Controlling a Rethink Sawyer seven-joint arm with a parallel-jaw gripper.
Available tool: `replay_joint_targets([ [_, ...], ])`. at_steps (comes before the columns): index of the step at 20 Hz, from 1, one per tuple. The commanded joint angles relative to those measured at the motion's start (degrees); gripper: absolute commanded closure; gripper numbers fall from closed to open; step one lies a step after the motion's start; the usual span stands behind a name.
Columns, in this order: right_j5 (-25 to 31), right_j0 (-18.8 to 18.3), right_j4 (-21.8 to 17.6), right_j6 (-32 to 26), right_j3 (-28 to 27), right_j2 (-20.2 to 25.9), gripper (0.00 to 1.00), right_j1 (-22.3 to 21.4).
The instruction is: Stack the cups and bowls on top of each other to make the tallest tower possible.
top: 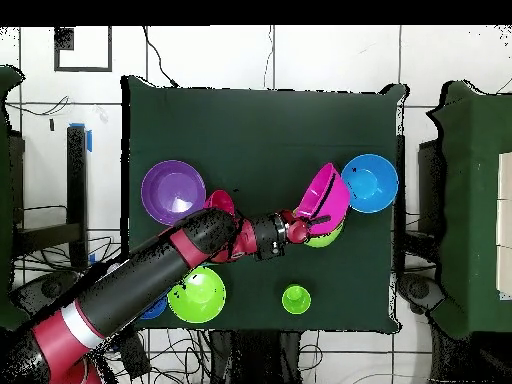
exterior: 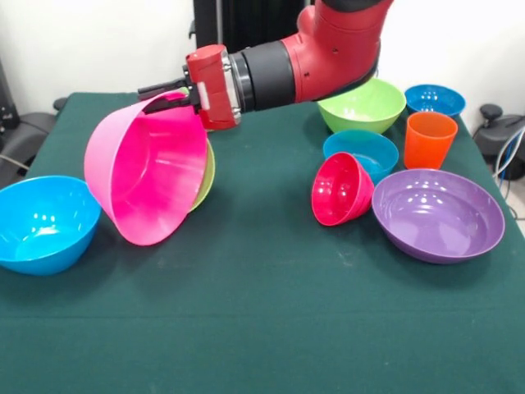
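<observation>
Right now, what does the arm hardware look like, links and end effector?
The arm has glossy red rounded shells joined by a black cylindrical wrist segment. At its end sits a boxy red unit with a pale label on its side, and beyond that a black gripper with slim dark jaws. Overhead, the red lower link carries a white band. No loose cables show along it.

Tilted pink bowl [exterior: 148, 176] in end effector [exterior: 174, 97]

I see open green cloth [exterior: 246, 328] across the whole near strip and down the middle. On the right, the purple bowl [exterior: 438, 215], red-pink bowl [exterior: 341, 190] and orange cup [exterior: 429, 139] crowd together. The tilted pink bowl [exterior: 148, 176] seems just short of the blue bowl [exterior: 45, 223] on the left.
</observation>
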Motion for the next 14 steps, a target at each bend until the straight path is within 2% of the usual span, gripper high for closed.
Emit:
replay_joint_targets([
  [1,3.28,0.17,4.69,14.08,-7.61,2.50,1.00,6.19],
  [14,12.17,1.60,4.49,16.05,-6.72,-6.08,1.00,12.91],
])
